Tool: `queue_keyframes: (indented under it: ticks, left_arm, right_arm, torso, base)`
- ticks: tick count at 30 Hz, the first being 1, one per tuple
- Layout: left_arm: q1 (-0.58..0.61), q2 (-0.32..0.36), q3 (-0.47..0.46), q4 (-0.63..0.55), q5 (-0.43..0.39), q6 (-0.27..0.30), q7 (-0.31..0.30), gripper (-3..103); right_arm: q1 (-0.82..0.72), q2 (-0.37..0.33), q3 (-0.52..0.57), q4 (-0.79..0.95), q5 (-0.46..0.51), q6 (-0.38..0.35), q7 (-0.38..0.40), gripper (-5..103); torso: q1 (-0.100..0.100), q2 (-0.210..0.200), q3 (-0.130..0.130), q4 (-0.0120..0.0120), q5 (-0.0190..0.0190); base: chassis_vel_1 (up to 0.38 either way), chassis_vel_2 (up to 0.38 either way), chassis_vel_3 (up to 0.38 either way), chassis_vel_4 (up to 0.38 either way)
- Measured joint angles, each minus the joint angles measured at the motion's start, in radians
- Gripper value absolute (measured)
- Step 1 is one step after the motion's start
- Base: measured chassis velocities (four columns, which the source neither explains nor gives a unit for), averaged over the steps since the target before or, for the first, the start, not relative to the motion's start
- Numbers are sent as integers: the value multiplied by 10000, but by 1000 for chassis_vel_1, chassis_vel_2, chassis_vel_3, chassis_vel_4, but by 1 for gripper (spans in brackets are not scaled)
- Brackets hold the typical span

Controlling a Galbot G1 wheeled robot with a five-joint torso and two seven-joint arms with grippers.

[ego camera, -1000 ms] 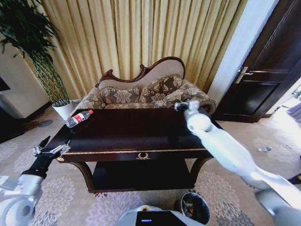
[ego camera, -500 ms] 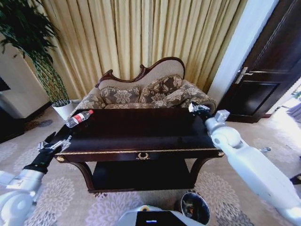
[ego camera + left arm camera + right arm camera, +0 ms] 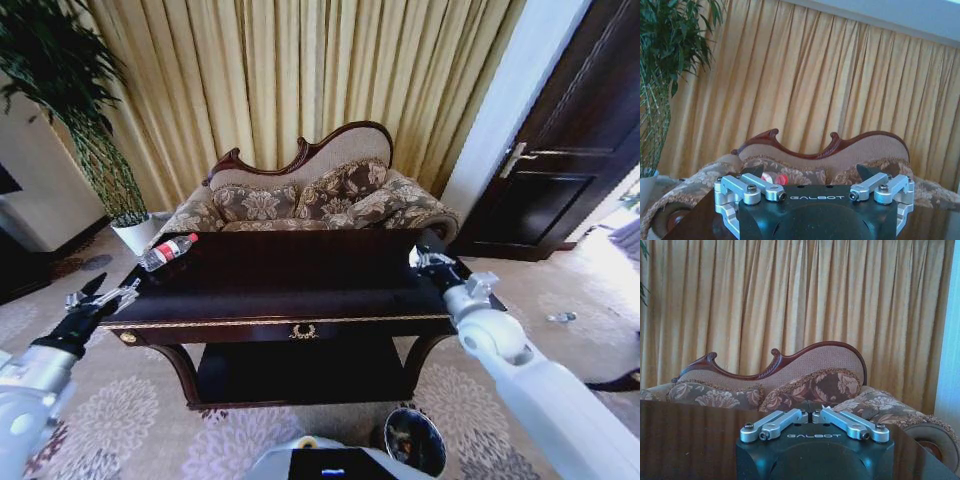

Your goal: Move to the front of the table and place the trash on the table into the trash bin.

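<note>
Grippers flank the table (image 3: pixel 290 290), one at each end. The left gripper (image 3: pixel 100 297) hangs just off the table's left front corner, level with the top, its fingers (image 3: pixel 757 172) spread wide apart and holding nothing; in the left wrist view the two tips stand well apart with the sofa (image 3: pixel 830 160) beyond them. The right gripper (image 3: pixel 428 258) sits over the table's right end, near the back edge, its fingers (image 3: pixel 812 412) pressed together on a small white piece of trash; the right wrist view shows the linkage bars folded inward and meeting at the middle, above the glossy top (image 3: pixel 690 440).

The bottle (image 3: pixel 167 250), clear with a red cap and label, lies on its side at the table's back left corner, jutting past the edge, well behind the left gripper and at the opposite end from the right gripper. In the left wrist view its red and white shows between the spread fingers, far off (image 3: pixel 774 177).

The bin (image 3: pixel 414 440) stands on the carpet in front of the table, below its right front leg, its shiny inside facing up. Behind the table is the sofa (image 3: pixel 310 195), against yellow curtains (image 3: pixel 300 80). A plant (image 3: pixel 70 110) in a white pot stands off the table's back left.
</note>
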Motion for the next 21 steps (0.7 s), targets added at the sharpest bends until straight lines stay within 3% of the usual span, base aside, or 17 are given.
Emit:
queue_keyframes:
  ticks: [10, 21]
  left_arm:
    - [75, -347, 21, -251, 505, 204, -103, 100]
    - [171, -622, 98, -497, 1645, -67, 174, 100]
  right_arm:
    - [-515, 190, 133, 92, -447, 159, 39, 0]
    - [-613, 464, 86, 82, -623, 156, 0, 0]
  torso:
    - [-1, 0, -1, -2, 1]
    - [-1, 1, -1, 1, 2]
  base:
    - [92, -75, -94, 81]
    - [131, -130, -124, 123]
